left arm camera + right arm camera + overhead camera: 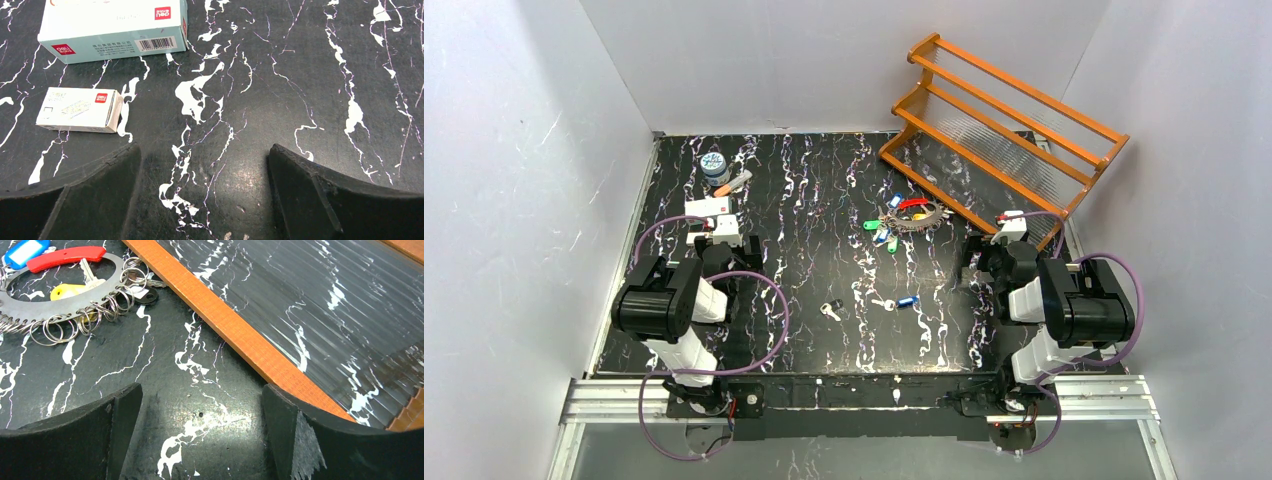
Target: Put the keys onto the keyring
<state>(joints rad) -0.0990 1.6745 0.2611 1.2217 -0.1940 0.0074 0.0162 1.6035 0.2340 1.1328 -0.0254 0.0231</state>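
Short of the keyring (914, 215), toward the arms' bases, the loose keys (831, 311) lie on the dark marbled table (804, 190). None is threaded yet, so I judge the job to be at its first step: picking one up. The right gripper (202, 390) hovers just right of the keyring, jaws wide apart and empty. The left gripper (205, 155), equally spread and empty, hangs well left of the keyring over a teal box (112, 27) and a small white box (77, 110), both with red "deli" labels; the teal one carries a barcode. Next, I reckon, one claw must drop over a flat key and pinch its head.

Glossy marbled black table (165, 355), dull grey metal keyring (30, 310), orange wooden rack (235, 325) with perhaps ribbed plastic shelves (325, 305).
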